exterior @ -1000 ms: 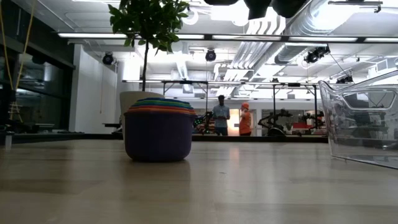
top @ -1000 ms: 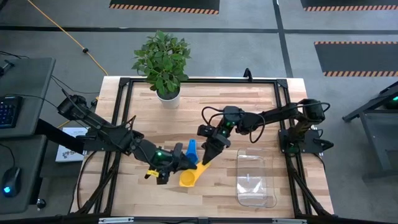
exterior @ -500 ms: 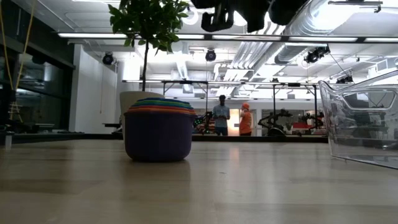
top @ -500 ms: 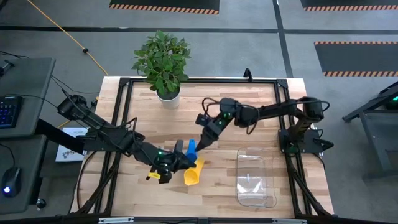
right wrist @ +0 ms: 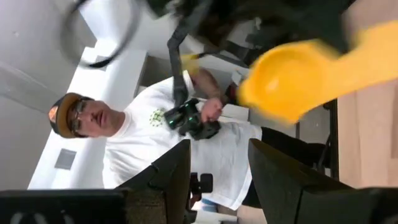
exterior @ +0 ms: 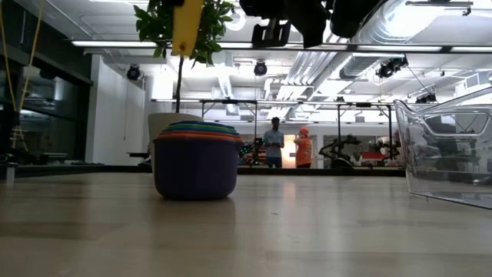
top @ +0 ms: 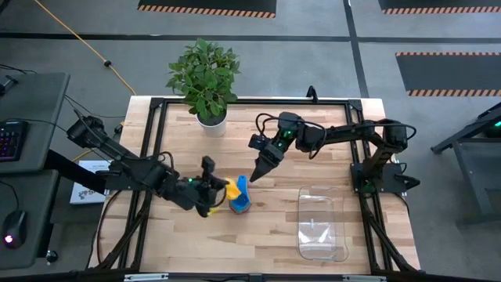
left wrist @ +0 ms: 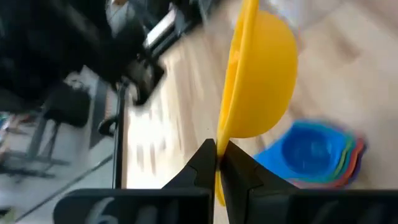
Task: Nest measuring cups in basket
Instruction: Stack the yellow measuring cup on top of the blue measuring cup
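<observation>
Your left gripper (top: 211, 190), clamped on the yellow cup (left wrist: 261, 81), had swung it down beside the nested stack (top: 239, 205) — right gripper (top: 257, 172), open, withdrew; basket (top: 322, 225) awaited.

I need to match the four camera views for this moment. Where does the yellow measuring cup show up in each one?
High view: the yellow cup sits in the left gripper, just beside the stack of cups.
Low view: only a yellow strip hangs at the top, above the stack.
Left wrist view: centre, gripped by its handle.
Right wrist view: upper right.
Shared landmark in all but the right wrist view: the stack of cups.
</observation>
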